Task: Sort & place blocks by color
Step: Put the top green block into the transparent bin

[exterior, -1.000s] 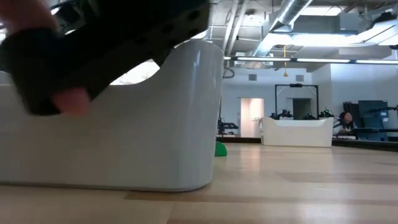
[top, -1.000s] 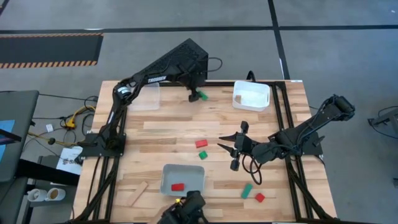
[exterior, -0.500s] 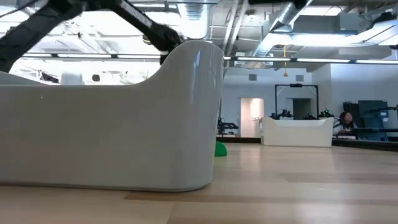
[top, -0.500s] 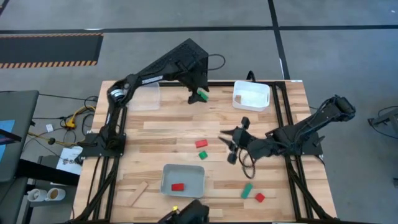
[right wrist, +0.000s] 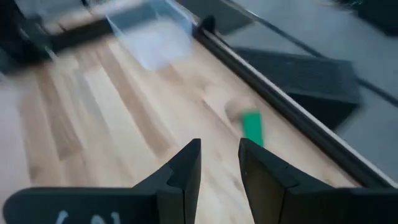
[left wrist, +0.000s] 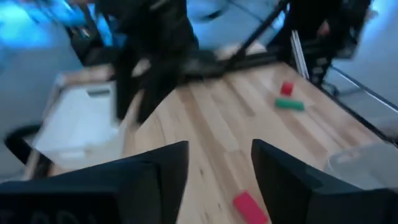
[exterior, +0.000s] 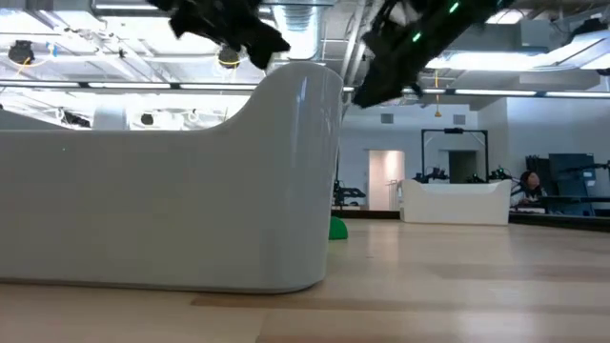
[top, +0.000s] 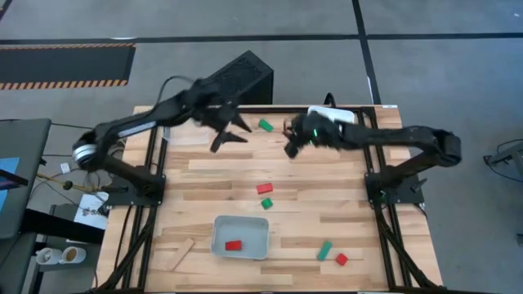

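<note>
A green block (top: 265, 125) lies flat on the table near its far edge, also seen in the right wrist view (right wrist: 251, 126). My right gripper (top: 292, 145) (right wrist: 220, 155) hovers open just right of it, with nothing between its fingers. My left gripper (top: 231, 135) (left wrist: 219, 168) hangs open and empty above the table, left of that block. A red block (top: 264, 188) and a green block (top: 265, 203) lie mid-table. Another red block (top: 234, 244) lies in the grey tray (top: 255, 228). A green block (top: 324, 250) and a red block (top: 341, 259) lie near right.
A clear tray (top: 189, 131) stands at the far left, partly under my left arm. A white tray (top: 337, 117) stands at the far right, partly under my right arm. A light wood bar (top: 181, 253) lies at the near left. Bare tabletop shows between the trays.
My left gripper has risen and drawn back toward the table's left, away from the green block at the far edge, which stays lying there. My right gripper has swung from mid-table toward the far edge, up to that block. A dark shape at the near edge has gone.
</note>
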Controlling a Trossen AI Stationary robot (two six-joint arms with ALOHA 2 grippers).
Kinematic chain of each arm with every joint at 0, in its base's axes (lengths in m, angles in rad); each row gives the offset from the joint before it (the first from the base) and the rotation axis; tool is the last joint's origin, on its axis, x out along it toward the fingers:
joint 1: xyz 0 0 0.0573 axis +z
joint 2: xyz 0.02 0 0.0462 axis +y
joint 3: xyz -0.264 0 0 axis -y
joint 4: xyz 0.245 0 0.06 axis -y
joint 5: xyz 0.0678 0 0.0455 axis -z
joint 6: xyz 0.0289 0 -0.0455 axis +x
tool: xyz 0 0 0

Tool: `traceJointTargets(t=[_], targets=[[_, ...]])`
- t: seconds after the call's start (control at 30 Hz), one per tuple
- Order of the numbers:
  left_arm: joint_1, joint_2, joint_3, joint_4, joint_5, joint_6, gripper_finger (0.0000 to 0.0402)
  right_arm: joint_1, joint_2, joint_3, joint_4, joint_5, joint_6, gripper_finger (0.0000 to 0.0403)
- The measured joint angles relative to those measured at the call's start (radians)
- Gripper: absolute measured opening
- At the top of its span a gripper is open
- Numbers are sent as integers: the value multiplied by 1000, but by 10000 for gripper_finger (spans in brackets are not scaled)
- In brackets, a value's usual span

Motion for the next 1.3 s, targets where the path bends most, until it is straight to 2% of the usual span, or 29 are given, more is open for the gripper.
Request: traceJointTargets(t=[0.17, 0.33, 0.53, 0.63, 0.83, 1.13, 1.3], targets=[[-58, -199, -232, 225, -56, -100, 152, -237, 171, 11, 114, -298, -79, 134], [-81, -293, -349, 331, -94, -143, 151, -331, 374, 138, 96, -419, -154, 165], [-82, -274, -362, 341, -117, -161, 151, -338, 613, 442, -122, -375, -205, 233], [-82, -256, -362, 340, -117, -161, 151, -344, 730, 624, -283, -375, -218, 248], [-82, -246, -362, 337, -112, -161, 151, -340, 911, 908, -546, -376, -283, 241], [-82, -246, -362, 331, -110, -153, 151, -312, 1047, 1174, -750, -398, -303, 233], [-82, -246, -362, 331, -108, -154, 151, -312, 1125, 1305, -923, -422, -302, 233]])
